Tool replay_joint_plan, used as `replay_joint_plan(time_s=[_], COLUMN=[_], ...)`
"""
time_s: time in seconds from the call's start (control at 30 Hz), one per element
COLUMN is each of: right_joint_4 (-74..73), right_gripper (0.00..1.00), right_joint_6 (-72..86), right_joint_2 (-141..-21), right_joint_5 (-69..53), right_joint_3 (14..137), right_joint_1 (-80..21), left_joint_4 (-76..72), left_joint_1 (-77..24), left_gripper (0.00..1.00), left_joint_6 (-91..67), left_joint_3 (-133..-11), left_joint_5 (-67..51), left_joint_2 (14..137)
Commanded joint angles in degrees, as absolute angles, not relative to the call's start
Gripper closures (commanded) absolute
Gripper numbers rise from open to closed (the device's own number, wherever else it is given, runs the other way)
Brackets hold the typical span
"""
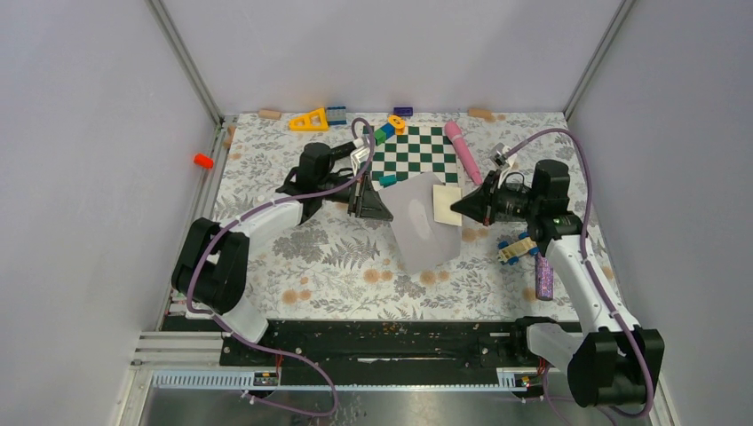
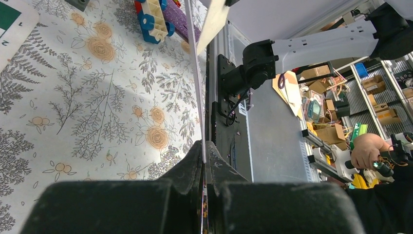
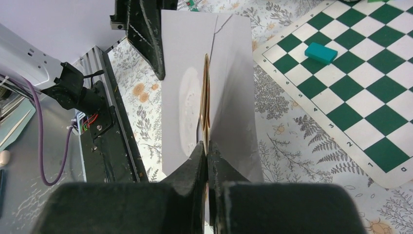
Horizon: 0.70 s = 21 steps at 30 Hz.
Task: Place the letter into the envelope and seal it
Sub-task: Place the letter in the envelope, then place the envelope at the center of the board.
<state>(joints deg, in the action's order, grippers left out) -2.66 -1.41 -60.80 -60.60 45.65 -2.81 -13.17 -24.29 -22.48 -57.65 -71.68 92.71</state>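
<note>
Black mounting rail (image 1: 382, 342) sat closest, well to the near side of the chessboard (image 1: 417, 153). Left gripper (image 2: 203, 148), by the chessboard's near-left corner, was pressed together on the left edge of the envelope (image 1: 424, 232); the thin sheet showed edge-on between its fingers. Right gripper (image 3: 207, 146), off the chessboard's near-right corner, was pinching the letter (image 1: 442, 197), a cream card.

The envelope sat just on the near side of the chessboard, its far end reaching the board's near edge in the top view. The letter overlapped the envelope's corner closest to the board, with most of its cream face showing.

Progress, as judged: both pieces were in grip and meeting, so insertion was at most begun. Couldn't tell whether the card's edge had entered the mouth. Left to do: slide the letter fully in, fold the flap down, press it shut. Flap position unclear; no sealing visible.
</note>
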Motion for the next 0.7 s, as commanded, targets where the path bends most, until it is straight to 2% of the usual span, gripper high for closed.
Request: replay_joint_plan(time_s=[0.0, 0.27, 0.67], right_joint_4=[-0.8, -1.8, -2.5], right_gripper=[1.0, 1.0, 1.0], right_joint_6=[-1.6, -2.8, -2.1], right_joint_2=[-62.1, -64.0, -67.9], right_joint_5=[-61.9, -63.6, -72.2], right_joint_3=[46.0, 45.8, 46.2], right_joint_1=[-2.5, -2.5, -2.4], left_joint_4=[-16.3, -22.0, -28.7], left_joint_1=[-24.5, -25.0, -25.2], left_gripper=[1.0, 1.0, 1.0], left_joint_6=[-22.4, -26.8, -31.6], left_joint_3=[-59.9, -58.7, -57.2], left_joint_5=[-75.4, -77.4, -79.1], left_joint_2=[90.7, 90.9, 90.2])
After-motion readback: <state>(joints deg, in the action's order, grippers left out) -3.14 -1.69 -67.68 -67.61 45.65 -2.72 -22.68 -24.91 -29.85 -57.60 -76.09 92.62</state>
